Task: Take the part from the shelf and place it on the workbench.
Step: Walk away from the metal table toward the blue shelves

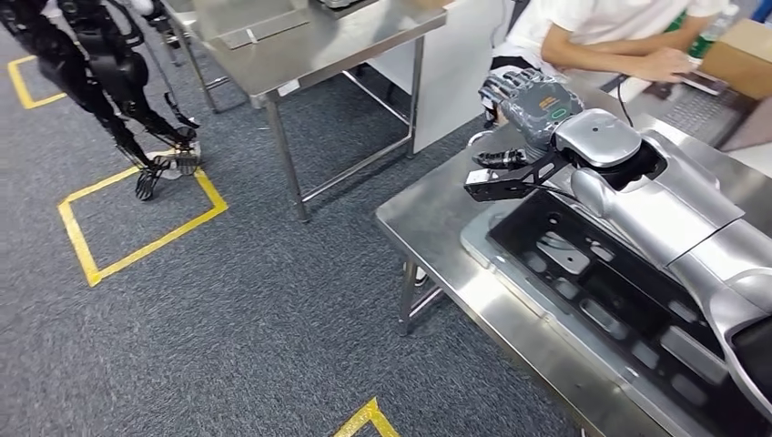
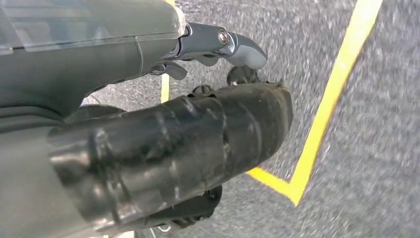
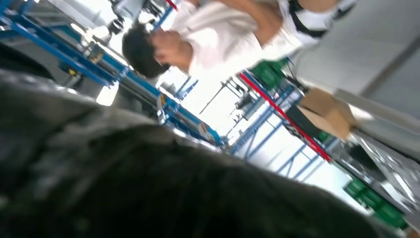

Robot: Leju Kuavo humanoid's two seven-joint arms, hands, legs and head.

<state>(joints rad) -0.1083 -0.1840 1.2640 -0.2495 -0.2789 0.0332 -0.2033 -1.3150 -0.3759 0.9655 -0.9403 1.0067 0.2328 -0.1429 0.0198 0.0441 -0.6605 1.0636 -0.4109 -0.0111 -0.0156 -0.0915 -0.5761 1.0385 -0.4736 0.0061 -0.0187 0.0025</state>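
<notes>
The black part (image 1: 608, 289) lies flat on the steel surface (image 1: 435, 211), under the right arm. The right hand (image 1: 533, 96) hovers above with fingers extended, grasping nothing. A seated person (image 1: 612, 35) works just beyond. The left hand's (image 2: 148, 64) grasp cannot be told.

A stainless-steel workbench (image 1: 437, 214) fills the 4 o'clock part of the head view, its near corner at centre. Flat on it lies a large black plastic part (image 1: 592, 273) with rectangular cut-outs, on a grey tray (image 1: 475, 244) whose rim shows at its 9 o'clock edge. Toward 1 o'clock a keyboard (image 1: 696, 111) rests on the same top. A second steel table (image 1: 309, 50) stands at 12 o'clock, bearing a flat grey plate (image 1: 264, 29). Both stand on grey carpet floor (image 1: 237, 328) marked with yellow tape squares (image 1: 137, 223) at 9 o'clock.
</notes>
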